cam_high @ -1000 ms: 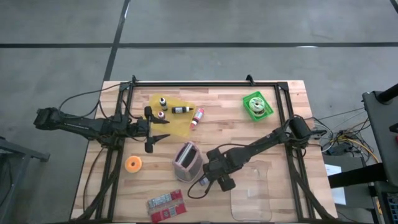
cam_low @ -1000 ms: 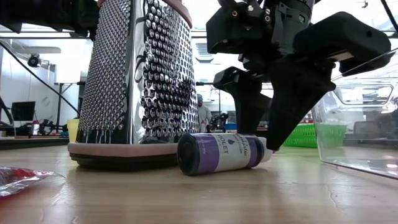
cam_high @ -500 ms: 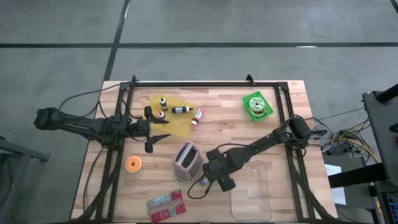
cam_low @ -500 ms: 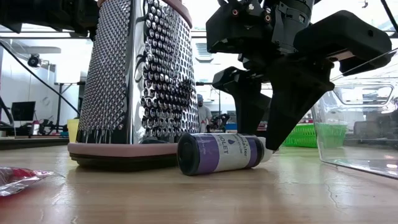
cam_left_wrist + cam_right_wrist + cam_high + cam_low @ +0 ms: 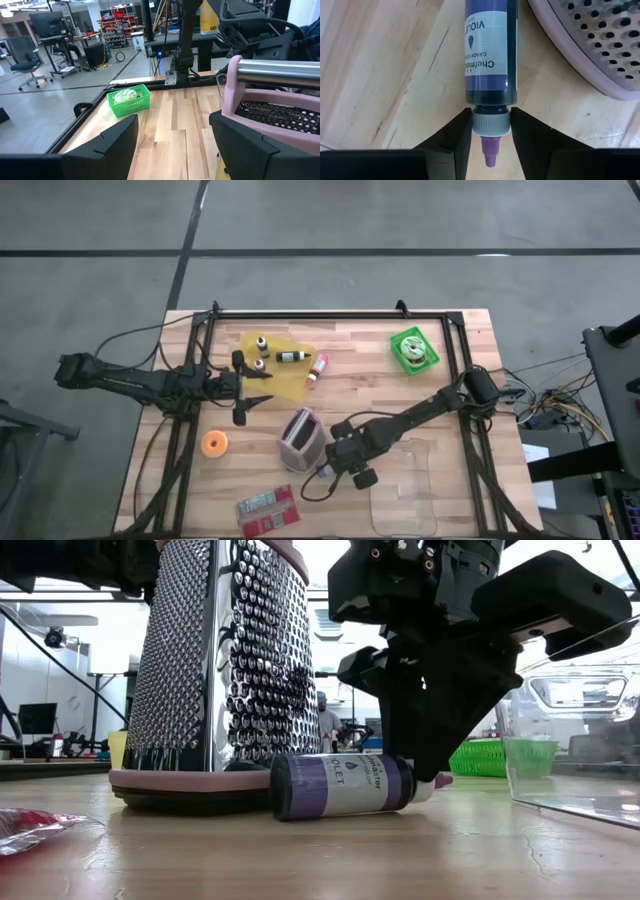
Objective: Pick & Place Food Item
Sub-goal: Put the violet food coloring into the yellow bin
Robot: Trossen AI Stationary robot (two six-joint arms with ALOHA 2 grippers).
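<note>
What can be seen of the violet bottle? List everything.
The violet bottle is a small dark purple dropper bottle lying on its side on the wooden table, beside the box grater. Its label reads "Chefmaster" and "VIOLET". It has a pale ribbed cap collar and a purple nozzle tip. The right end effector straddles that collar, its fingers pressed against it on both sides. It looks like plastic and stays capped.

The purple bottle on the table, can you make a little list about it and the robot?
object: purple plastic bottle labelled Violet, lying on its side
place: wooden table, beside the metal grater with pink base
right tool: fingers touching both sides of the bottle's white cap
left tool: open, empty, waiting by the yellow mat
</note>
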